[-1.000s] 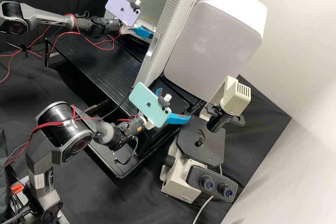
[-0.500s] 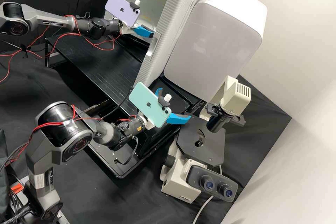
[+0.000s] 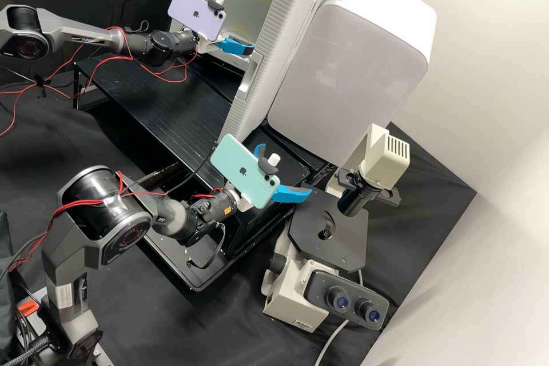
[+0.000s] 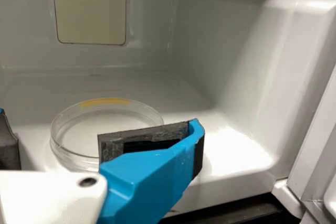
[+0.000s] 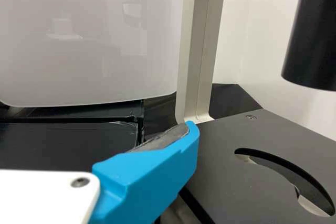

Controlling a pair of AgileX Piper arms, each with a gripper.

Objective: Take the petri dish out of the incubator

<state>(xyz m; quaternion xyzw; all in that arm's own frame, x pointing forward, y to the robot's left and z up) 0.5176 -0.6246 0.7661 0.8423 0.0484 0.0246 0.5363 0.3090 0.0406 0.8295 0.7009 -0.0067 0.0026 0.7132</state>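
At the upper left of the high view, the left gripper has crept a little up and to the left over the last second. It is at the open front of the incubator. Its wrist view shows the fingers spread, with the dish lying flat on the white floor inside, between and just past them. The pad at the frame's left edge is clear of the glass, so nothing is pinched yet. I judge this small shift to be a fine adjustment of height before closing. The dish has not been lifted, so the removal itself is yet to come. At centre frame, the right gripper has not moved, and its fingers are apart and hold nothing. It hangs over the edge of the stage of the microscope at lower right.
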